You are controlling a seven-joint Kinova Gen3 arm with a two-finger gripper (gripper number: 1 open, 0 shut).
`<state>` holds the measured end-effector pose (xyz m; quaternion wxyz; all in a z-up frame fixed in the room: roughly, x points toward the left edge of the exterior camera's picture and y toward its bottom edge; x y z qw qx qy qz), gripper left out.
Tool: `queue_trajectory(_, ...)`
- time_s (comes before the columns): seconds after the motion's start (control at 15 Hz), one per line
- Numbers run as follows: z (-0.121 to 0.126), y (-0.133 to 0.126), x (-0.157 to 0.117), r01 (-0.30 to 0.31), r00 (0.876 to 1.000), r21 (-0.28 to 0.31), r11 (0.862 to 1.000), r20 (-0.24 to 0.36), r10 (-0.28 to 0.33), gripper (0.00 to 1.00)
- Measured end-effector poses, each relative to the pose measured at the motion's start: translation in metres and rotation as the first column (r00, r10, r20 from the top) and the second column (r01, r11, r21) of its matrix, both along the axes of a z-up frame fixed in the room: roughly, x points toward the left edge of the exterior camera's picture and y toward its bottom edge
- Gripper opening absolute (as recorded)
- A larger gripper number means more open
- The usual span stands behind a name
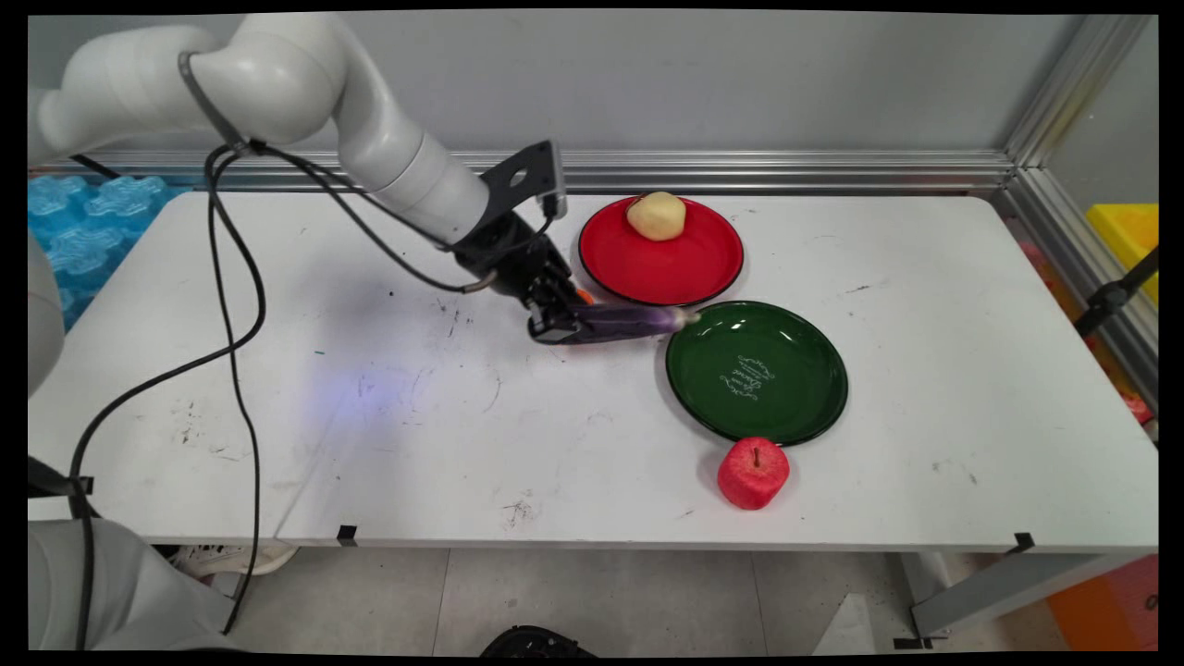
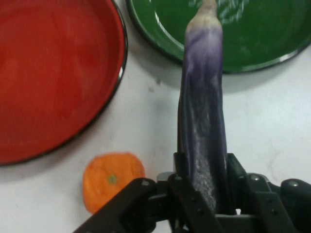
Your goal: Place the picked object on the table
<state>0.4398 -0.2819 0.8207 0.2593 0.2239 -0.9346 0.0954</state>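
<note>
My gripper (image 1: 553, 321) is shut on a long purple eggplant (image 1: 629, 320), gripping its dark end low over the table. In the hand view the eggplant (image 2: 203, 121) runs up from between the fingers (image 2: 181, 187), and its pale tip reaches over the rim of the green plate (image 2: 272, 43). The green plate (image 1: 814, 407) lies just right of the gripper. A red plate (image 1: 666, 268) sits behind it, holding a yellowish potato (image 1: 657, 215). A small orange fruit (image 2: 111, 180) lies on the table close beside the gripper, by the red plate (image 2: 48, 82).
A red apple (image 1: 753, 473) stands near the table's front edge, just in front of the green plate. Black cables (image 1: 231, 324) hang from the arm over the table's left part. A metal rail (image 1: 786, 171) runs along the back edge.
</note>
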Motion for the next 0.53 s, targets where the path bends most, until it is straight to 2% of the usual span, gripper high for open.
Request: queue_trajectory(0.53, -0.035, 0.013, 0.020, -0.014, 0.999, 0.034, 0.999, 0.036, 0.012, 0.00)
